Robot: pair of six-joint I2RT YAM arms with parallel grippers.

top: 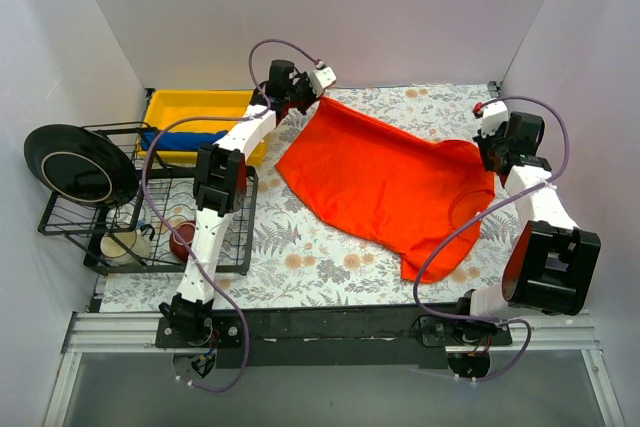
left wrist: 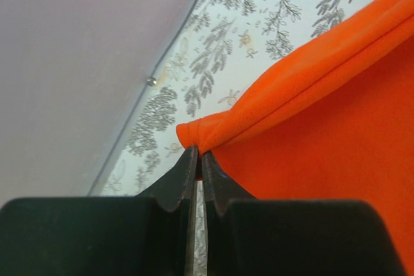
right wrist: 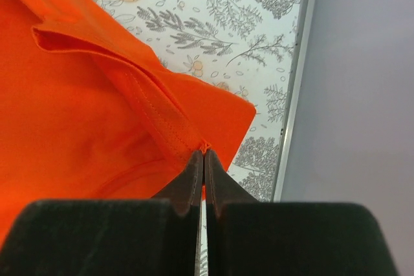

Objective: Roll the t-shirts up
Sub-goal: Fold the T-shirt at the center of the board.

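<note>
- Sitting at the counter's far-left corner, a yellow plastic bin (top: 200,105) holds a royal blue t-shirt (top: 185,138), bunched up and partly hidden by the left arm.
- A black wire rack (top: 240,232) along the left edge carries a round black plate (top: 80,162) standing on edge, a red bowl (top: 183,240) and a pale mug (top: 122,244).
- The orange-red t-shirt (top: 385,187) — soft, matte, plain — lies spread over the floral table cover (top: 320,267), reaching from the far edge towards the near-right corner.
- The left gripper (left wrist: 199,158) is pinched tight on a gathered corner of it (folds fan out from the fingertips).
- The right gripper (right wrist: 204,157) is clamped on a stitched hem near the right edge.
</note>
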